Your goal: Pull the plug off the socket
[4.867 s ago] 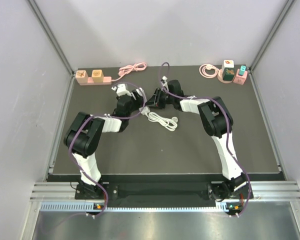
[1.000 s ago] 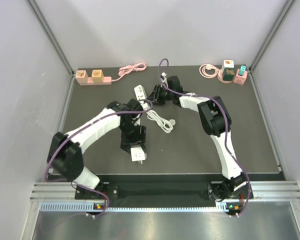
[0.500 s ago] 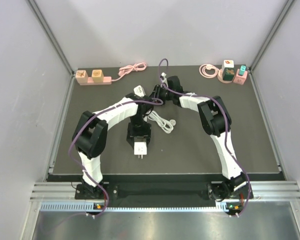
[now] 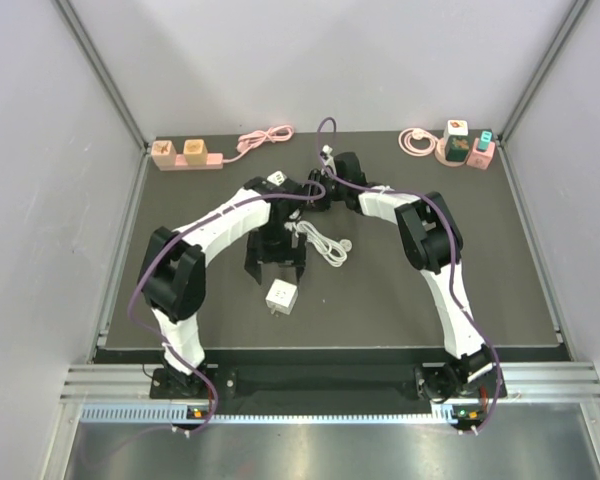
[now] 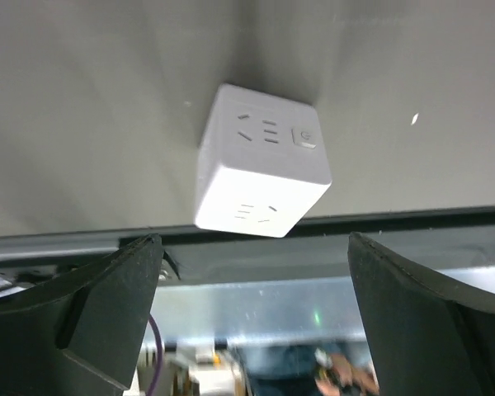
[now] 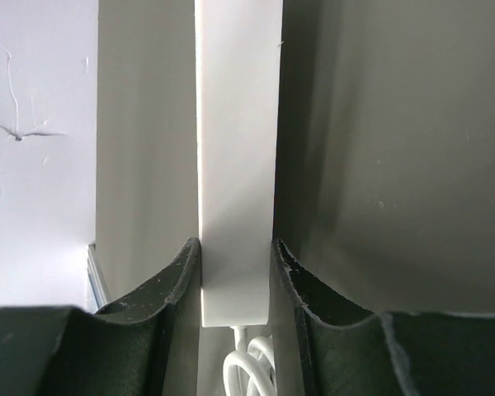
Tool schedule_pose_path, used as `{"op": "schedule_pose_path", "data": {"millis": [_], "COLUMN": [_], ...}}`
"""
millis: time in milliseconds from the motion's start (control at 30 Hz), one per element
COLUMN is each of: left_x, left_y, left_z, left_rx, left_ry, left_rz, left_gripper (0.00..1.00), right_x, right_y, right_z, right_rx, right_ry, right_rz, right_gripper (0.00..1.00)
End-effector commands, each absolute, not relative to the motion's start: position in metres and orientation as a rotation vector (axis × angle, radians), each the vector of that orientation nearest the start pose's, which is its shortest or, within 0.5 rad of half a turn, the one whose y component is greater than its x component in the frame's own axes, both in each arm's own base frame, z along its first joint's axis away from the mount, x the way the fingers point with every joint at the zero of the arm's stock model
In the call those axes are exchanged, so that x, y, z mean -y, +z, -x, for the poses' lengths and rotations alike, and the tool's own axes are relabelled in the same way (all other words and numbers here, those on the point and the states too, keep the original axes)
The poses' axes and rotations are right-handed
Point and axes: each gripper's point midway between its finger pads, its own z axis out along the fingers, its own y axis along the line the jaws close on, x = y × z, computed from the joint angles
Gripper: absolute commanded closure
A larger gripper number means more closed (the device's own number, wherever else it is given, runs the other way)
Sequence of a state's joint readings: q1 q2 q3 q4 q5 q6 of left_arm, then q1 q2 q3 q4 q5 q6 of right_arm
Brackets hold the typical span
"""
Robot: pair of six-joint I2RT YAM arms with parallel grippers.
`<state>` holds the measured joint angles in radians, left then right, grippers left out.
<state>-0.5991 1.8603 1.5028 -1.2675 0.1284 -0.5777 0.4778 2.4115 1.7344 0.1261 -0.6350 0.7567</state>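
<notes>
The plug [image 4: 281,297] is a white cube lying loose on the dark table, near the front edge; in the left wrist view the plug [image 5: 260,169] shows its slotted faces. My left gripper [image 4: 275,268] hovers just behind it, open, with nothing between the black fingers [image 5: 99,313]; the left gripper [image 5: 254,247] is clear of the cube. The socket [image 6: 238,124], a long white power strip, is clamped between the jaws of my right gripper [image 6: 236,247]. From above, the socket [image 4: 277,179] is mostly hidden under the left arm, with the right gripper [image 4: 302,190] beside it.
The strip's white cable [image 4: 325,243] lies coiled mid-table, right of the left gripper. A pink power strip [image 4: 185,153] with its cable [image 4: 265,138] sits at the back left. Pink, white and teal cube sockets [image 4: 465,145] and a pink coil [image 4: 414,139] stand back right.
My left gripper has opened and let go of the white cube, which now rests on the table. The left gripper has drawn back from it. The right arm has held still.
</notes>
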Motion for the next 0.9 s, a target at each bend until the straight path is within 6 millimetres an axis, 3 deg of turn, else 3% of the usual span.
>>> {"op": "schedule_pose_path", "data": {"millis": [0, 67, 100, 133, 167, 200, 233, 300, 367, 500, 567, 600, 633, 667, 700, 733, 800, 833, 867], "left_x": [0.189, 0.185, 0.190, 0.187, 0.182, 0.187, 0.178, 0.171, 0.152, 0.132, 0.123, 0.120, 0.106, 0.107, 0.102, 0.095, 0.092, 0.088, 0.092], "left_y": [0.149, 0.175, 0.184, 0.205, 0.201, 0.214, 0.214, 0.237, 0.236, 0.258, 0.258, 0.239, 0.236, 0.249, 0.247, 0.238, 0.229, 0.211, 0.210], "left_z": [-0.251, -0.259, -0.274, -0.276, -0.277, -0.296, -0.290, -0.311, -0.307, -0.340, -0.370, -0.388, -0.402, -0.417, -0.429, -0.449, -0.471, -0.486, -0.500], "left_rx": [-3.002, -2.879, -2.775, -2.672, -2.628, -2.491, -2.416, -2.194, -2.088, -1.920, -1.945, -1.999, -2.004, -1.989, -1.988, -1.987, -1.965, -1.955, -1.919], "left_ry": [-0.077, -0.133, -0.180, -0.240, -0.239, -0.295, -0.325, -0.371, -0.370, -0.356, -0.342, -0.317, -0.314, -0.354, -0.350, -0.340, -0.378, -0.412, -0.490], "left_rz": [0.008, 0.073, 0.092, 0.126, 0.150, 0.177, 0.215, 0.296, 0.375, 0.468, 0.511, 0.540, 0.612, 0.627, 0.656, 0.735, 0.808, 0.906, 0.943], "left_gripper": [0.02, 0.05, 0.06, 0.12, 0.14, 0.16, 0.19, 0.22, 0.24, 0.25, 0.19, 0.18, 0.19, 0.22, 0.26, 0.30, 0.41, 0.48, 0.49], "right_x": [-0.385, -0.382, -0.380, -0.379, -0.376, -0.371, -0.366, -0.356, -0.349, -0.323, -0.315, -0.306, -0.303, -0.298, -0.290, -0.286, -0.272, -0.269, -0.267], "right_y": [0.044, 0.049, 0.055, 0.059, 0.061, 0.070, 0.072, 0.087, 0.099, 0.117, 0.124, 0.124, 0.125, 0.127, 0.124, 0.128, 0.125, 0.126, 0.125], "right_z": [-0.470, -0.472, -0.475, -0.477, -0.478, -0.484, -0.488, -0.497, -0.504, -0.506, -0.509, -0.510, -0.510, -0.513, -0.517, -0.520, -0.529, -0.532, -0.534], "right_rx": [-2.326, -2.307, -2.294, -2.275, -2.271, -2.247, -2.230, -2.180, -2.124, -2.047, -2.015, -2.013, -2.010, -2.002, -2.007, -1.997, -2.000, -1.995, -1.994], "right_ry": [1.290, 1.259, 1.238, 1.216, 1.196, 1.152, 1.109, 1.058, 1.011, 0.930, 0.914, 0.904, 0.904, 0.903, 0.898, 0.908, 0.906, 0.916, 0.922], "right_rz": [0.165, 0.187, 0.190, 0.225, 0.243, 0.244, 0.276, 0.290, 0.329, 0.312, 0.294, 0.273, 0.261, 0.245, 0.217, 0.189, 0.140, 0.122, 0.112], "right_gripper": [0.78, 0.72, 0.67, 0.61, 0.48, 0.43, 0.34, 0.29, 0.19, 0.07, 0.06, 0.06, 0.05, 0.05, 0.06, 0.05, 0.06, 0.06, 0.05]}}
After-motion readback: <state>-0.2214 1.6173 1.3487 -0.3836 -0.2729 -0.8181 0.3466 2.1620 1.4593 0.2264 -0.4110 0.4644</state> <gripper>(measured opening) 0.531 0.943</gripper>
